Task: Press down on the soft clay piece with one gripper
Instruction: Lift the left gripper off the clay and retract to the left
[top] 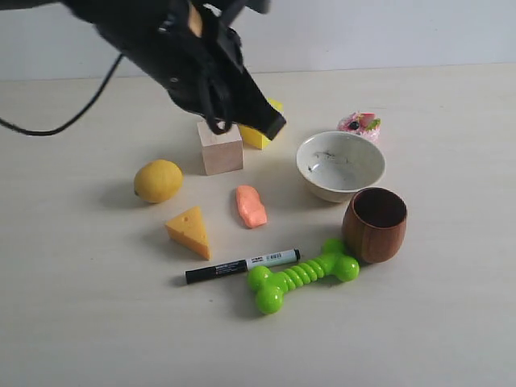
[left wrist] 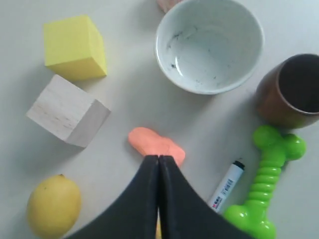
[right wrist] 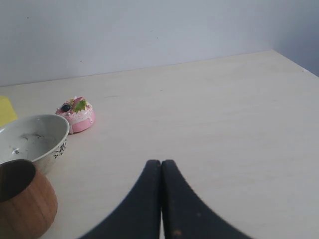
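My black two-fingered left gripper (left wrist: 158, 162) is clenched on nothing. The small salmon-orange soft clay piece (top: 251, 206) lies mid-frame, right of the yellow-orange cheese wedge (top: 190, 230). Likely squashy and light; I'd press its broad middle.

The exterior view stands high off the near edge of the table (top: 81, 322), tilted down toward the far edge and the wall (top: 387, 32). The left wrist view looks almost straight down on the table's middle from close above; it shares the soft clay piece (top: 251, 206) with the exterior view. The right wrist view sits low, facing across the surface to the far edge. The bowl (top: 340, 165) and wooden cup (top: 375, 224) show in all three.
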`<state>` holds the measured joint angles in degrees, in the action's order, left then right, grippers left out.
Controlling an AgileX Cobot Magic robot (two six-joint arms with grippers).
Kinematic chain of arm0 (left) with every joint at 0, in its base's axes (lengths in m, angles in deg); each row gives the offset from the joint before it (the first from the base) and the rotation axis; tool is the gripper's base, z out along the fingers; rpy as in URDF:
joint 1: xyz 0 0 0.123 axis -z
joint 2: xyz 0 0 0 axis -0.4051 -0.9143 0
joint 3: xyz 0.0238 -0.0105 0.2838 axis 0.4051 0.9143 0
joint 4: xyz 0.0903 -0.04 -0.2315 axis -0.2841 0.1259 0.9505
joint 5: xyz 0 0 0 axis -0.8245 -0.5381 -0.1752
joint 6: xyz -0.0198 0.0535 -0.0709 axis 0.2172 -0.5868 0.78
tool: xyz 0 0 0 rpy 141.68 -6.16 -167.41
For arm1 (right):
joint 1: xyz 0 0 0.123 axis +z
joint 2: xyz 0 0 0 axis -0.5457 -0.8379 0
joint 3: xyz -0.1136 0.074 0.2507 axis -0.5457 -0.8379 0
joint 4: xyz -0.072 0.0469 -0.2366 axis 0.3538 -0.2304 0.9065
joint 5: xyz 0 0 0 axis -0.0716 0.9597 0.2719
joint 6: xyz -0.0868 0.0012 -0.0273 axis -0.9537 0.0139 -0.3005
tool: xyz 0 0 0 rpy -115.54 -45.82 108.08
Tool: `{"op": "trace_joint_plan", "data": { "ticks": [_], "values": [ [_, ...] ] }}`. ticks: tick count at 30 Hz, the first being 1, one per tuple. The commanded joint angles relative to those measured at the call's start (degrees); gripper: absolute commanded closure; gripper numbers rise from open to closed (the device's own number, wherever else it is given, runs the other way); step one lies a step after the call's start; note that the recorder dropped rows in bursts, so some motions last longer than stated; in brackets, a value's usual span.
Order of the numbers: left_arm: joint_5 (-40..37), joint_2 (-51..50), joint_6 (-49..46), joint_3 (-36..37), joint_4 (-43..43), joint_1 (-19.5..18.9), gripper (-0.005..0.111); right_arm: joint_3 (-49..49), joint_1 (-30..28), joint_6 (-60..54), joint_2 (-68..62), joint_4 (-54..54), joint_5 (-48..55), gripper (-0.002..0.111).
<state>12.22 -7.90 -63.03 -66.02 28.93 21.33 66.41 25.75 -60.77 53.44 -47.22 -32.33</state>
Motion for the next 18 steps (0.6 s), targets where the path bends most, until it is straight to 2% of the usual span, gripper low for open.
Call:
{"op": "trace_joint_plan", "data": {
  "ticks": [1, 3, 8, 18],
  "values": [
    [5.9, 15.4, 5.0, 10.5, 0.6, 0.4, 0.107, -0.3, -0.4, 0.0, 0.4, 0.0, -0.2, 0.108],
    [8.5, 20.9, 6.6, 14.2, 0.6, 0.4, 0.107, -0.3, -0.4, 0.0, 0.4, 0.0, -0.2, 0.108],
    [9.5, 32.7, 7.0, 20.7, 0.1, 0.4, 0.107, -0.3, -0.4, 0.0, 0.4, 0.0, -0.2, 0.108],
    [9.2, 44.0, 6.7, 22.1, -0.3, 0.4, 0.107, -0.3, -0.4, 0.0, 0.4, 0.0, -0.2, 0.108]
  ]
}}
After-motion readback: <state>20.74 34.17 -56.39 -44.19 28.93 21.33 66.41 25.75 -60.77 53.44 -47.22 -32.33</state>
